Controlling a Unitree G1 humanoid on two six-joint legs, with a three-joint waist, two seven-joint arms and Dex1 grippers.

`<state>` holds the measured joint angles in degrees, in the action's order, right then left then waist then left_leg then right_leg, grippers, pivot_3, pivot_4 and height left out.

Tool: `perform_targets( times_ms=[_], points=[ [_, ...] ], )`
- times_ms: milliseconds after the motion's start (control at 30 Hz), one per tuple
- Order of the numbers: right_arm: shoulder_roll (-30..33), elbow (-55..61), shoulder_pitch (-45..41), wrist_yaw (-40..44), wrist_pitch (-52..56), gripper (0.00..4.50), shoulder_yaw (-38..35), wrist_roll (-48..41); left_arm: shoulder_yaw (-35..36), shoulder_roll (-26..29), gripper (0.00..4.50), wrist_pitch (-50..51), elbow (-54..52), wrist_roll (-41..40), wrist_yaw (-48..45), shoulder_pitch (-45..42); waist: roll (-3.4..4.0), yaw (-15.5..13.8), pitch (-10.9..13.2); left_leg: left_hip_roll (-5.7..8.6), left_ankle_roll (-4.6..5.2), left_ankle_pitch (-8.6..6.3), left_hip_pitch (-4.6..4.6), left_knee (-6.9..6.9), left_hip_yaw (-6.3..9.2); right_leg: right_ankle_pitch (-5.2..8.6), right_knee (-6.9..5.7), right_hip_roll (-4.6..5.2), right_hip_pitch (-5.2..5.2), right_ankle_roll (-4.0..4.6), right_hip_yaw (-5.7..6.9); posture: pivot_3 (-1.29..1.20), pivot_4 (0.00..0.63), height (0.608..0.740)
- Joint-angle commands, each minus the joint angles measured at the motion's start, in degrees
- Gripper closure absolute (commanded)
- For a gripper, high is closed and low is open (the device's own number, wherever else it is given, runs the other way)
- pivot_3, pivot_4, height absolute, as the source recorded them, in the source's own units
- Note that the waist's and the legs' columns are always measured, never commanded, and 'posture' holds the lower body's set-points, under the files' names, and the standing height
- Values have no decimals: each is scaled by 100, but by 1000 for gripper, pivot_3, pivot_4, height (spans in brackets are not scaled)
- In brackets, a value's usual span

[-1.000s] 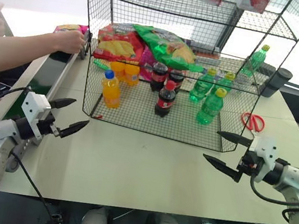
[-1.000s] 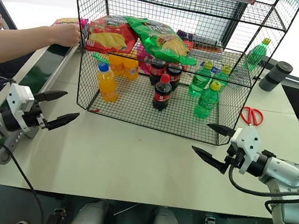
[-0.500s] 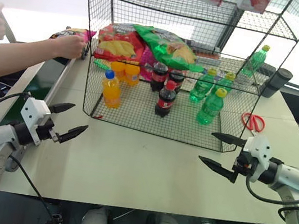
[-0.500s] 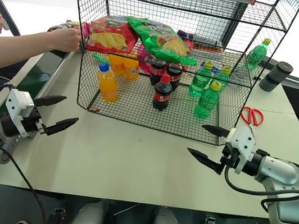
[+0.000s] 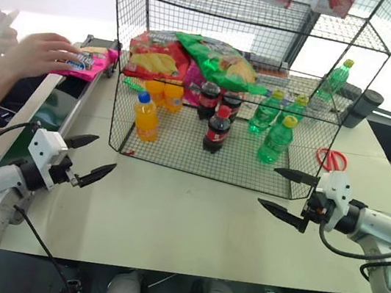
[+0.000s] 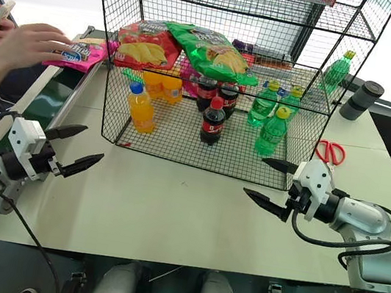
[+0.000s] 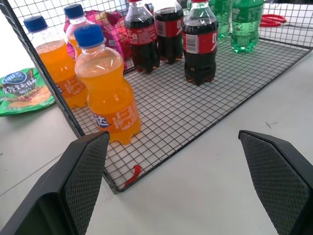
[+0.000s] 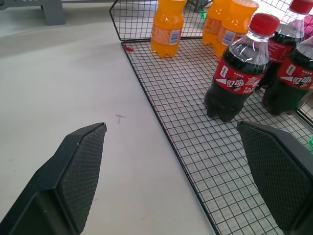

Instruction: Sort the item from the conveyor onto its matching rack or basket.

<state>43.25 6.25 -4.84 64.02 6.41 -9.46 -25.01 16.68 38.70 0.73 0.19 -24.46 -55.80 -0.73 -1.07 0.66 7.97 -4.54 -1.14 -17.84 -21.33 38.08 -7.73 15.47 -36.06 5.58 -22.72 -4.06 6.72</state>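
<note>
Pink chip bag (image 5: 90,63) lies at the upper left on the conveyor (image 5: 53,105), under a person's hand (image 5: 40,54). I see my left claw (image 5: 89,158) and right claw (image 5: 286,193) both released, empty, over the table (image 5: 190,227).

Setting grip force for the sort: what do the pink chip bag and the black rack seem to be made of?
The pink chip bag looks like thin glossy plastic film; its surface is crinkled and printed, lying flat at the conveyor's far end. The black rack looks like coated metal wire: thin rigid rods welded into a square mesh, matte black.
</note>
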Motion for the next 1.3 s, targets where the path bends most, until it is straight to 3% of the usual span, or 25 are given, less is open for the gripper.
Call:
perform_targets(
  times_ms=[33, 133, 300, 567, 900, 1033, 1300],
  points=[
    [-17, 44, -59, 30, -54, 40, -27, -58, 214, 115, 0, -44, -196, -124, -49, 60, 0, 5, 0, 0, 0, 0, 0, 0, 0, 0, 0, 0, 0, 0, 0, 0, 150, 726],
    [-65, 164, -100, 96, 245, 40, 53, -279, 348, 202, 0, -4, -270, -167, -78, 207, 1, 14, 0, -2, 0, 0, 1, 0, -1, 0, 0, -1, -1, 0, 0, 0, 150, 726],
    [-481, 392, -380, 42, 720, 40, 380, -710, 802, 353, 0, -773, -336, 275, 101, 652, 1, 31, 1, -11, 0, 0, 1, 0, -1, 0, -1, -1, -3, 1, 0, 0, 150, 726],
    [-1296, 183, -1137, 103, 818, 40, 1251, -545, 1882, 544, 0, -2773, -154, 1994, 1072, 1826, -2, 21, -1, -18, 3, -2, -6, -1, -3, 0, 0, 4, -17, 4, 0, 0, 150, 726],
    [-1597, 9, -1441, 431, 535, 40, 1789, -283, 2577, 724, 0, -4362, 683, 3815, 2746, 2668, -7, 18, -5, -18, 11, -7, -7, -1, -11, 0, -2, 10, -47, 4, 3, 0, 150, 726],
    [-1633, -57, -1489, 423, 513, 40, 1786, -237, 2555, 930, 0, -4571, 1079, 4387, 3322, 2808, -6, 15, -4, -19, 11, -7, -8, -1, -13, -2, -5, 11, -50, 6, 3, 0, 150, 726],
    [-1524, 46, -1415, 419, 556, 40, 1729, -245, 2443, 1110, 0, -4340, 1224, 4540, 3781, 2831, -7, 30, -5, -21, 14, -10, -7, -3, -21, -2, -7, 16, -55, 5, 6, 0, 150, 726]
  ],
)
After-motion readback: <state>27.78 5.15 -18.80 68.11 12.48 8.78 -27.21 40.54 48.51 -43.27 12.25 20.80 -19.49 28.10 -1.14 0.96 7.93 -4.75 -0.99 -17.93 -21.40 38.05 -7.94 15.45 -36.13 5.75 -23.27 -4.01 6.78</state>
